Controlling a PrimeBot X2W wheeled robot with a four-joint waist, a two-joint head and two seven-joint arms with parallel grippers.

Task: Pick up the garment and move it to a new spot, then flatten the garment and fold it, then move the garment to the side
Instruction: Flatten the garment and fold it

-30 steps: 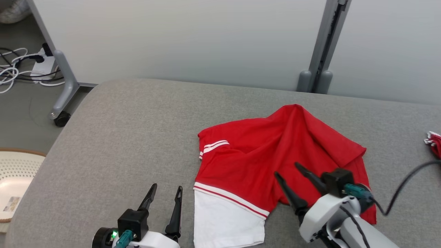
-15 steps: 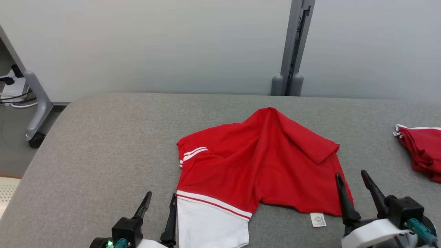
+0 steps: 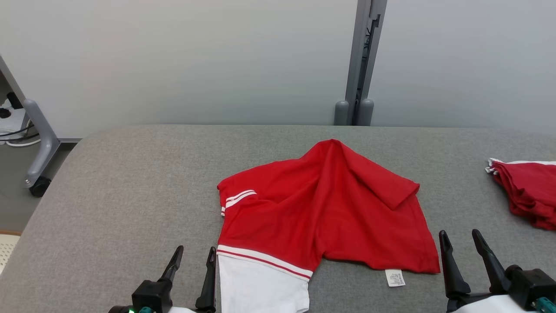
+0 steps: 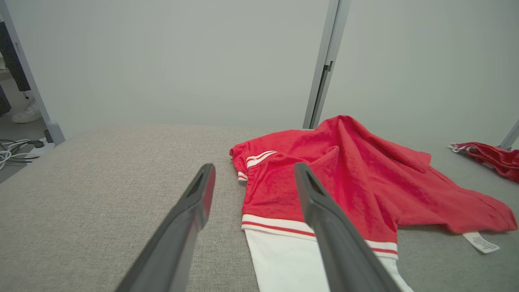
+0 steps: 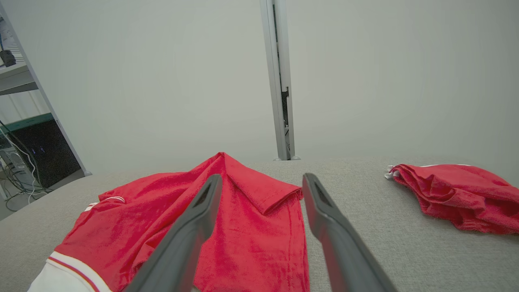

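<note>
Left claw [image 3: 195, 248], jaws wide and empty, sits just beside the white hem of the red shirt [image 3: 321, 208], which lies crumpled in the middle of the worktop [image 3: 130, 182]. Right claw [image 3: 459, 232], also wide and empty, sits by its right corner. Pinching one layer may leave the folded flap bunched, spoiling the flattening.

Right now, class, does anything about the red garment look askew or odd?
The red garment lies rumpled: cloth peaks at its far edge, one side folds over, and its white label pokes out at the near hem.
</note>
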